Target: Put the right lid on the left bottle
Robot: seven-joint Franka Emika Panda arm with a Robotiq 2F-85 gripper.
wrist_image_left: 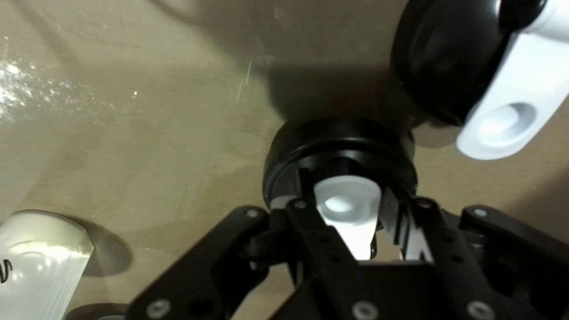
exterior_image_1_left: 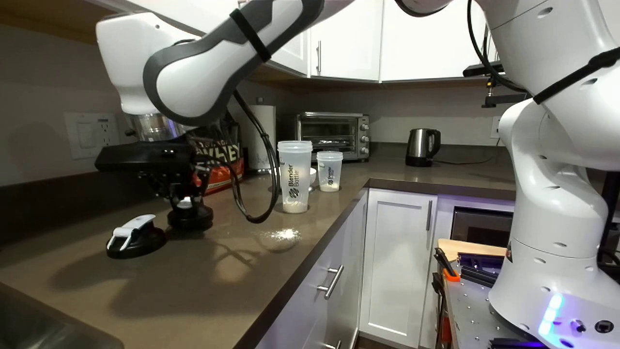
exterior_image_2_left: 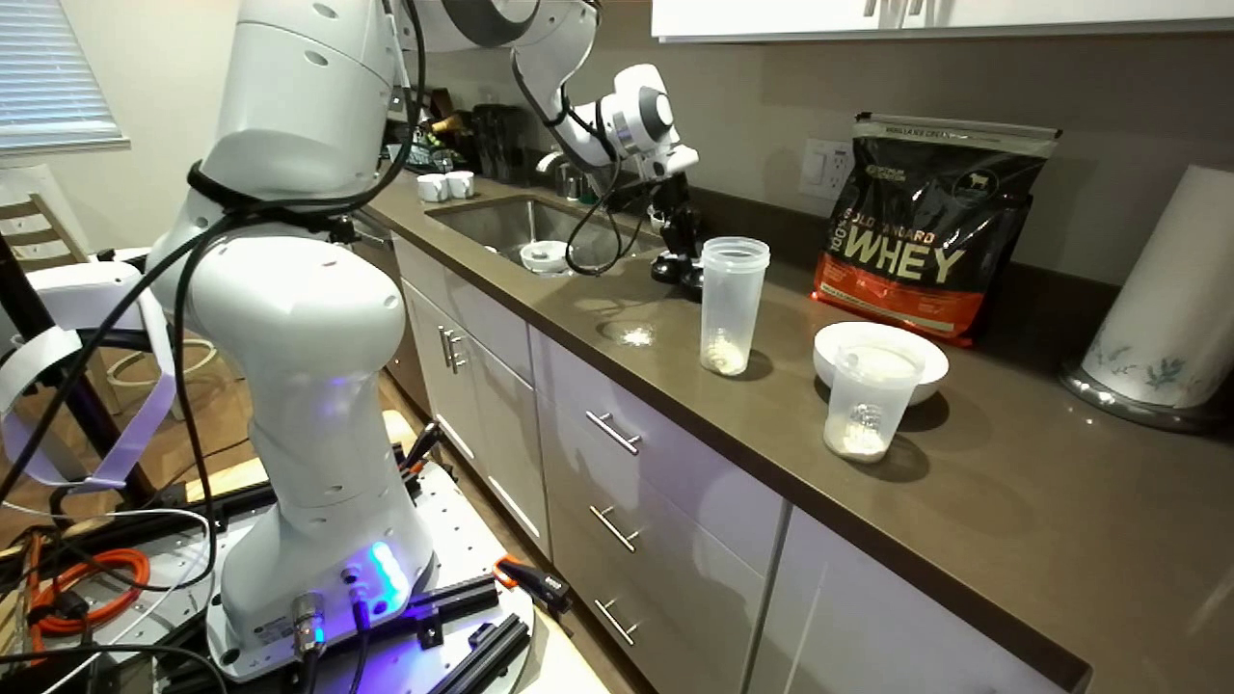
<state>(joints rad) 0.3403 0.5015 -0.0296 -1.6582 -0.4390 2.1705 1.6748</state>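
The right lid (exterior_image_1_left: 191, 219) is a round black disc with a pale flap on top. It is at or just above the counter; I cannot tell which. In the wrist view this lid (wrist_image_left: 340, 138) lies beneath my gripper (wrist_image_left: 349, 189), whose fingers are closed in on both sides of its flap. In an exterior view my gripper (exterior_image_1_left: 186, 199) points down at a slant onto it. The left bottle (exterior_image_1_left: 294, 177), tall, clear and wide-mouthed, stands upright and open with pale powder in its bottom. It also shows in an exterior view (exterior_image_2_left: 735, 306).
Another black lid (exterior_image_1_left: 137, 242) with a white flap lies close beside the held lid. A shorter clear cup (exterior_image_1_left: 330, 172), a white bowl (exterior_image_2_left: 930, 371) and a whey bag (exterior_image_2_left: 935, 226) stand along the counter. A sink (exterior_image_2_left: 525, 217) lies beyond the lids.
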